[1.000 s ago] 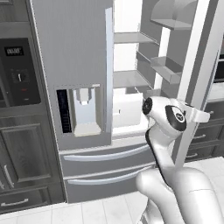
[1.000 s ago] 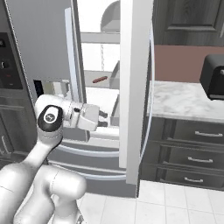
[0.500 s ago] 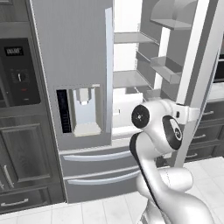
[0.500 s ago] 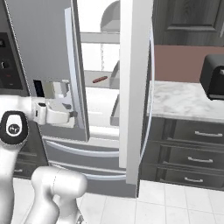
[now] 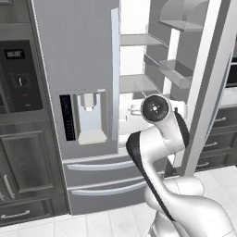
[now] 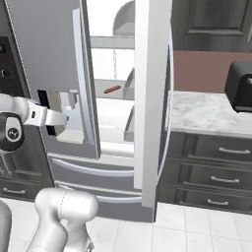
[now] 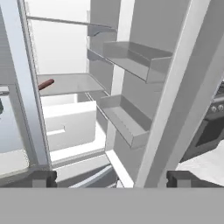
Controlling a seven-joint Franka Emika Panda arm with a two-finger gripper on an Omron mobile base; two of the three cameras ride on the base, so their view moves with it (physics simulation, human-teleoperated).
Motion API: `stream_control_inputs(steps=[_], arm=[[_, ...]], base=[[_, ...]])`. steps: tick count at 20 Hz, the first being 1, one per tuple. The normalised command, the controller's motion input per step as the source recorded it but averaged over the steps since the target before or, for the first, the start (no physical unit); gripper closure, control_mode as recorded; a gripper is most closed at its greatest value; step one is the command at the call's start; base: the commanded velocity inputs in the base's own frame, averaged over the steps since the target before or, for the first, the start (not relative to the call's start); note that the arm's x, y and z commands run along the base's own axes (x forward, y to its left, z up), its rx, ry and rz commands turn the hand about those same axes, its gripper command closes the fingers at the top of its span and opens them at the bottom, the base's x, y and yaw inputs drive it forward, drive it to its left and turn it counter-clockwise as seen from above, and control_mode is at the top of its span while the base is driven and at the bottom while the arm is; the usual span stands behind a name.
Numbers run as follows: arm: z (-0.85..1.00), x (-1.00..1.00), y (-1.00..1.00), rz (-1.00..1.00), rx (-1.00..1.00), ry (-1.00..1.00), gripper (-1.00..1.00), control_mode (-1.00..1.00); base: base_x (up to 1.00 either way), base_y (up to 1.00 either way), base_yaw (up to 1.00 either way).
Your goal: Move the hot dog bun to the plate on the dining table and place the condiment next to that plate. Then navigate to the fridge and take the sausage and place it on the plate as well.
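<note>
Gripper (image 7: 111, 178) was held empty with jaws spread wide, fingertips apart at the bottom of the hand view, aimed into the open grey double-door fridge (image 6: 152, 98). The small reddish-brown sausage (image 7: 46, 84) lay on a grey middle shelf (image 7: 70, 83), well apart from the gripper; a forward reach was judged necessary.

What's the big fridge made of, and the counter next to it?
The fridge looks like brushed metal, perhaps stainless steel: smooth grey doors with a soft sheen. The counter looks like polished marble or stone: white with faint grey veins. Both are rendered, so that's a guess.
</note>
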Motion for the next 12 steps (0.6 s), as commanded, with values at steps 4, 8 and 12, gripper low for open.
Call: stream_control_inputs(steps=[4, 8, 12], arm=[[-0.01, 0.68, 0.14, 0.27, 0.26, 0.1, -1.0, -1.0], [-0.1, 0.75, 0.09, 0.23, 0.23, 0.03, -1.0, -1.0], [-0.21, 0.84, 0.26, 0.19, 0.16, 0.06, -1.0, -1.0]], base=[[0.0, 0.0, 0.0], [0.0, 0.0, 0.0], [0.0, 0.0, 0.0]])
